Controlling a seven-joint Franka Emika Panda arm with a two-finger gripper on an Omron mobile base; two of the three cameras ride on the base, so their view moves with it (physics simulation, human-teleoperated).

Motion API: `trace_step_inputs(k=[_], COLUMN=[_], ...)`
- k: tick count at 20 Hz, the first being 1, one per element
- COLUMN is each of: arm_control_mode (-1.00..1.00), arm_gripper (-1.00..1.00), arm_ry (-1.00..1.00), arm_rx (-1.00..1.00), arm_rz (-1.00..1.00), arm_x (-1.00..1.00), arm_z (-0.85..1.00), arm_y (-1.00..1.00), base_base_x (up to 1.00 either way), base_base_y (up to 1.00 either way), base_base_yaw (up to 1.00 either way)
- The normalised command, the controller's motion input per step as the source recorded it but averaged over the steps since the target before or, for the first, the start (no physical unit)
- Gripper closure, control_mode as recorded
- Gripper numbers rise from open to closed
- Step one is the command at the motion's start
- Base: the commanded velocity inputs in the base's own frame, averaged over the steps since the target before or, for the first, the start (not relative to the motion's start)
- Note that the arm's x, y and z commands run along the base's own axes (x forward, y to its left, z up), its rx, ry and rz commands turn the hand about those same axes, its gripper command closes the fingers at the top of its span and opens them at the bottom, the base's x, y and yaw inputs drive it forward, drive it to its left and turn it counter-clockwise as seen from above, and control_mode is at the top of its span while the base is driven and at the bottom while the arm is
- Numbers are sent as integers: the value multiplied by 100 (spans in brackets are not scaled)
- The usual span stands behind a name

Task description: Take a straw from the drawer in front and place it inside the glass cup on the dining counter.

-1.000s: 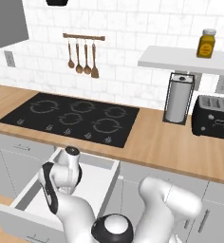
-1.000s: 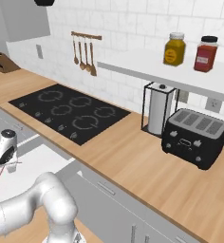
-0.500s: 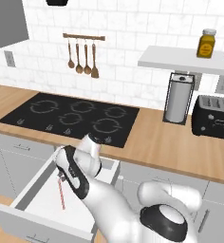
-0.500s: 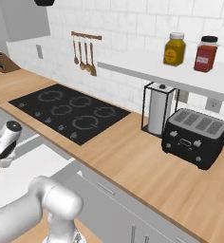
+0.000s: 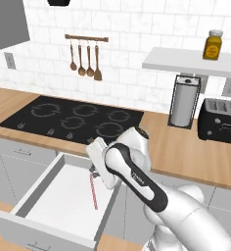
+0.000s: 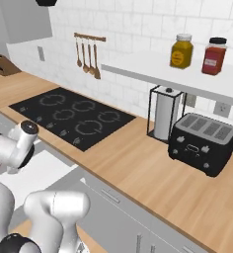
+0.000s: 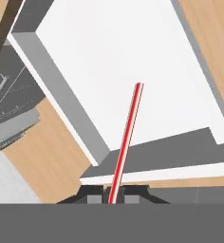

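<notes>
My gripper [image 5: 92,170] hangs over the right side of the open drawer [image 5: 49,201] and is shut on the top end of the straw [image 5: 93,192]. The thin red-pink straw dangles almost straight down inside the drawer's white interior. In the hand view the straw [image 7: 127,137] runs up from between my fingertips, where the gripper [image 7: 113,197] pinches it, across the drawer's rim [image 7: 61,104]. The glass cup and the dining counter are out of view.
A black cooktop [image 5: 73,117] is set into the wood counter behind the drawer. A paper towel holder [image 5: 184,100] and a black toaster [image 5: 220,127] stand at the right. Utensils [image 5: 85,61] hang on the wall, and a knife block [image 6: 5,64] stands far left.
The arm has swung up and to the right over the drawer, carrying the straw from the drawer's middle toward its right side.
</notes>
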Motion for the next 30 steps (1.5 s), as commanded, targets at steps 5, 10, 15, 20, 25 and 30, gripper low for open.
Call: trace_step_inputs(k=[5,10,15,20,25,30], arm_control_mode=[-100,-100,-100,-100,-100,-100], arm_gripper=[100,100,100,100,100,100], arm_ry=[-18,-52,-38,-1,-13,-22], arm_rx=[-1,-1,-22,-5,1,0], arm_rz=[-5,-8,-3,-1,0,0], arm_x=[-2,0,0,0,0,0], arm_z=[100,92,14,6,14,-18], arm_y=[-36,-40,-83,-86,-76,-13], base_base_x=[0,0,0,0,0,0], base_base_y=[0,0,0,0,0,0], base_base_yaw=[0,0,0,0,0,0])
